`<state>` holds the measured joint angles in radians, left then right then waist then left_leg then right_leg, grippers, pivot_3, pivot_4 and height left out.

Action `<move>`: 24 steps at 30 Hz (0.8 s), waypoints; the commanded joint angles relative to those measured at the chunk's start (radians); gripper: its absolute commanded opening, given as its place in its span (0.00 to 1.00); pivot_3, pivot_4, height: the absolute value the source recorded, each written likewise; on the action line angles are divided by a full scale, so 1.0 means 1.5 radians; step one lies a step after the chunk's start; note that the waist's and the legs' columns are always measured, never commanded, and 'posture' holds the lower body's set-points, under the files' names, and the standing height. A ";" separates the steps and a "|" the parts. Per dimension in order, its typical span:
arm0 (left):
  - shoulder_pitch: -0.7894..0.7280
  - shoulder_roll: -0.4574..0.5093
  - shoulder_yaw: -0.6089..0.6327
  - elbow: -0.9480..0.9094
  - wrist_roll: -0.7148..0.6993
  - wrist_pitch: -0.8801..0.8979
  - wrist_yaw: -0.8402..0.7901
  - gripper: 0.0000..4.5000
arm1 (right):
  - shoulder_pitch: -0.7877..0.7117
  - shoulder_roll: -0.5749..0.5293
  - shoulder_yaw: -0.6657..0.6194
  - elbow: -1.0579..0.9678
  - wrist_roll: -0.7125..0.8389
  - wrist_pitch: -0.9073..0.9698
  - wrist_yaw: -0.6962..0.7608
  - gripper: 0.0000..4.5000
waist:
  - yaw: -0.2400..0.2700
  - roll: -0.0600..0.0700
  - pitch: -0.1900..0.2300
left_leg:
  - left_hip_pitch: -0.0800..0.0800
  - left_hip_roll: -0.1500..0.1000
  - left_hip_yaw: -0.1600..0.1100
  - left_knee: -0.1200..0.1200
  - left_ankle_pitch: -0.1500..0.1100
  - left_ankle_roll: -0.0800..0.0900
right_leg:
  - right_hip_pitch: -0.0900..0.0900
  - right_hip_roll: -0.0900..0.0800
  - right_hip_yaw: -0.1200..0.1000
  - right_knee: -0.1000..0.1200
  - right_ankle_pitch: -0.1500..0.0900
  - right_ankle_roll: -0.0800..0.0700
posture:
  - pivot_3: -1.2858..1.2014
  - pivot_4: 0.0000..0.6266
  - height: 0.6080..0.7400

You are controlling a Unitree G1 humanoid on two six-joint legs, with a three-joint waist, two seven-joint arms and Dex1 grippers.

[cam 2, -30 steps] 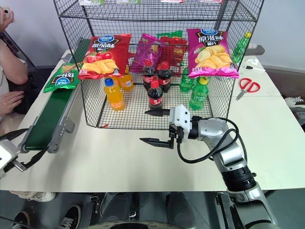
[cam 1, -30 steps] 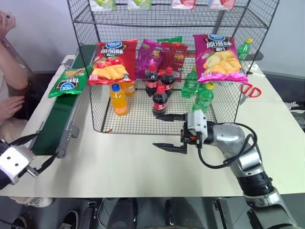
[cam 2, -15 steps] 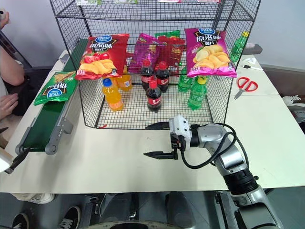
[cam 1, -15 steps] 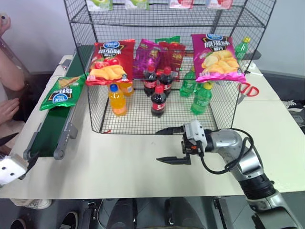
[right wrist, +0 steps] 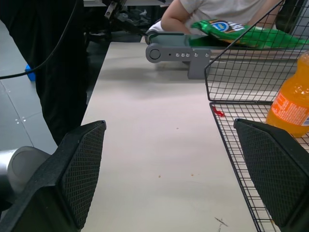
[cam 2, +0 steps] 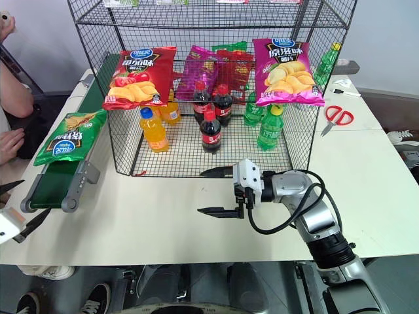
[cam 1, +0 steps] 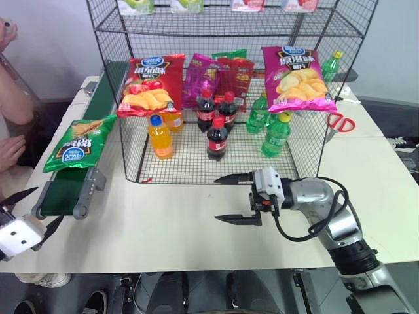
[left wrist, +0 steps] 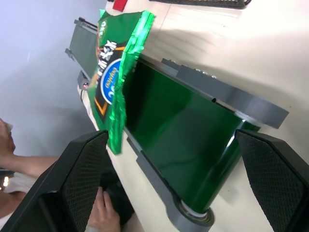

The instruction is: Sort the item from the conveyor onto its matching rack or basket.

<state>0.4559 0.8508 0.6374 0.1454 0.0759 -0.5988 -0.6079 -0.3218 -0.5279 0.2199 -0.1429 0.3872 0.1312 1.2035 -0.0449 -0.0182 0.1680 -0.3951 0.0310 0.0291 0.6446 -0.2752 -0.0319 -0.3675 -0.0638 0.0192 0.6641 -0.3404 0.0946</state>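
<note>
Left gripper (cam 1: 25,210) spread wide and empty, waiting just off the near end of the conveyor (cam 1: 60,195), at about 8 o'clock in the head view. Right gripper (cam 1: 237,198) also spread wide and empty, hanging above the bare table (cam 1: 163,222) at about 5 o'clock, in front of the rack (cam 1: 216,91). Green crisp bag (cam 1: 80,142) lying flat on the belt at 9 o'clock, close to the near end but not yet at the roller, apart from both grippers; in the left wrist view, same bag (left wrist: 113,72) beyond a stretch of bare green belt. On the rack front, a red crisp bag (cam 1: 154,84) and a magenta-pink crisp bag (cam 1: 298,77) hanging, bottles behind them; possibly a green bag further inside, too hidden to be sure. Step in hand, by judgement: waiting for the bag to arrive, pick not yet begun. Next move probably: bring the left gripper over the bag, close on its edge, lift without crushing, then find the matching place on the rack.
</note>
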 commanded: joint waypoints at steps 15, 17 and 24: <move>-0.020 0.040 -0.012 0.037 0.033 -0.034 0.030 1.00 | -0.012 0.002 -0.007 -0.018 -0.010 -0.017 -0.006 0.98 | 0.000 0.000 0.000 | 0.000 0.000 0.000 0.000 0.000 0.000 | 0.000 0.000 0.000 0.000 0.000 0.000 | 0.52 0.24 0.99; -0.031 0.042 -0.017 0.038 0.034 -0.035 0.035 1.00 | -0.012 0.000 -0.008 -0.018 -0.011 -0.016 -0.006 0.98 | 0.000 0.000 0.000 | 0.000 0.000 0.000 0.000 0.000 0.000 | 0.000 0.000 0.000 0.000 0.000 0.000 | 0.52 0.24 0.99; -0.046 0.050 -0.034 0.041 0.036 -0.032 0.035 1.00 | -0.008 -0.002 -0.010 -0.027 -0.012 -0.013 -0.017 0.98 | 0.000 0.000 0.000 | 0.000 0.000 0.000 0.000 0.000 0.000 | 0.000 0.000 0.000 0.000 0.000 0.000 | 0.52 0.24 0.99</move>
<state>0.3861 0.9102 0.5896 0.2054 0.1304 -0.6425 -0.5639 -0.3255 -0.5293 0.2203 -0.1497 0.3657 0.1233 1.1821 -0.0450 -0.0184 0.1679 -0.3951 0.0310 0.0292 0.6447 -0.2752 -0.0318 -0.3675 -0.0637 0.0187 0.6647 -0.3402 0.0949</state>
